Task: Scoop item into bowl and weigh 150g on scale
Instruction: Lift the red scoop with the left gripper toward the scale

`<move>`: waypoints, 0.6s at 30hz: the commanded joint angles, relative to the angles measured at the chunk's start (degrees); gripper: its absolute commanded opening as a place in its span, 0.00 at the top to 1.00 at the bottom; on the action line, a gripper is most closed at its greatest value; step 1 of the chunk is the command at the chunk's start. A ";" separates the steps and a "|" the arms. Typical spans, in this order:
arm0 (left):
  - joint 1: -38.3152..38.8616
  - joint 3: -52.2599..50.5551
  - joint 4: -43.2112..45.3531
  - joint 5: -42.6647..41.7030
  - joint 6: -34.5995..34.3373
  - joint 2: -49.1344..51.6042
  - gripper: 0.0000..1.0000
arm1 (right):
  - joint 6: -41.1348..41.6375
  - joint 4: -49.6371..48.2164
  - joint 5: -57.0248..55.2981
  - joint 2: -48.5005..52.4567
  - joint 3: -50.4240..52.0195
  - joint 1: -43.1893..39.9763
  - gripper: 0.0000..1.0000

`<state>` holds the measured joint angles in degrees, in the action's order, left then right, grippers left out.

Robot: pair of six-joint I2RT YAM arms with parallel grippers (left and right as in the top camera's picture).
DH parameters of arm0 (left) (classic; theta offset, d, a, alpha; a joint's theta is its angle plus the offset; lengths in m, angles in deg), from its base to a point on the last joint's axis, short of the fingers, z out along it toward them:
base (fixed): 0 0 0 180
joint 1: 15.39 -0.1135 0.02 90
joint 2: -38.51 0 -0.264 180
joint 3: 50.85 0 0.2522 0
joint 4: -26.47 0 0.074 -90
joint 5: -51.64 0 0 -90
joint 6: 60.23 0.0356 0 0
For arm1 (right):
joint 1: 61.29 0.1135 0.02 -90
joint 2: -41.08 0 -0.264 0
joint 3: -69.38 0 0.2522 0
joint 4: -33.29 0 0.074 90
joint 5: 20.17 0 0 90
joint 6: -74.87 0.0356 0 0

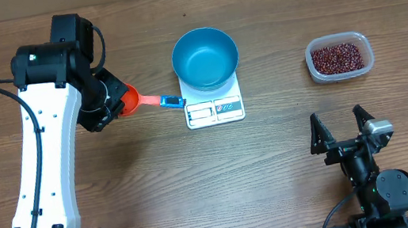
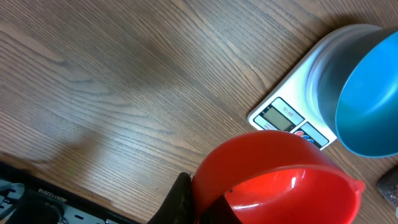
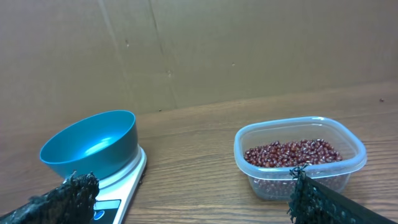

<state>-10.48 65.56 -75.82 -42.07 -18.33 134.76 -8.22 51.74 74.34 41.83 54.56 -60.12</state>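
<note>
Overhead: one blue bowl [image 1: 205, 58] seated on one white scale [image 1: 215, 111], mid-table; one clear tub [image 1: 341, 72] holding the heap of red-brown beans [image 1: 337, 56], well apart to the right; one orange-red scoop [image 1: 131, 98] clamped in the closed left gripper [image 1: 114, 102], just beside the scale; right gripper [image 1: 342, 128] with jaws spread wide. Left wrist: scoop cup, scale display and two label panels, whose writing seems too small to read. Right wrist: bowl on scale at left, beans in tub at right.
</note>
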 commanded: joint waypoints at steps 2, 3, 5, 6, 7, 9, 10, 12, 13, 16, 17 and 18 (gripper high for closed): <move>0.37 0.74 -0.15 -0.79 -1.25 -0.31 0.96 | 5.99 -2.58 1.25 -0.26 0.57 0.33 0.00; 0.37 0.74 -0.17 -0.81 -1.25 -0.31 0.96 | 10.03 -5.51 3.04 -0.26 0.57 0.33 0.00; 0.37 0.74 -0.17 -0.83 -1.25 -0.31 0.96 | 14.95 -10.73 6.80 -0.26 0.57 0.33 0.00; 0.37 0.74 -0.22 -0.96 -1.25 -0.31 0.96 | 16.81 -14.03 8.87 -0.26 0.57 0.33 0.00; 0.37 0.74 -0.39 -1.05 -1.25 -0.31 0.96 | 17.57 -15.82 9.94 -0.26 0.55 0.33 0.00; 0.37 0.72 -0.68 -1.03 -1.25 -0.31 0.96 | 19.08 -17.09 12.24 -0.26 -0.57 0.33 0.00; 0.37 0.74 -0.63 -1.05 -1.25 -0.31 0.96 | 19.08 -16.33 13.97 -0.26 -1.97 0.33 0.00; 0.37 0.74 -0.63 -1.07 -1.27 -0.31 0.96 | 21.35 -13.53 15.41 -0.24 -4.79 0.33 0.00; 0.37 0.72 -0.66 -1.07 -1.25 -0.31 0.96 | 21.81 -11.76 15.76 -0.24 -6.05 0.33 0.00; 0.37 0.74 -0.74 -1.07 -1.25 -0.31 0.96 | 21.77 -5.16 15.74 -0.20 -10.27 0.33 0.00; 0.37 0.74 -0.81 -1.07 -1.25 -0.31 0.96 | 21.77 -2.93 15.74 -0.02 -11.82 0.33 0.00; 0.39 0.72 -0.79 -1.07 -1.25 -0.31 0.96 | 21.79 0.20 15.80 0.52 -14.21 0.33 0.00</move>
<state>-10.48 65.56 -76.37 -42.70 -18.35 134.76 12.26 48.83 89.05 42.03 45.51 -60.12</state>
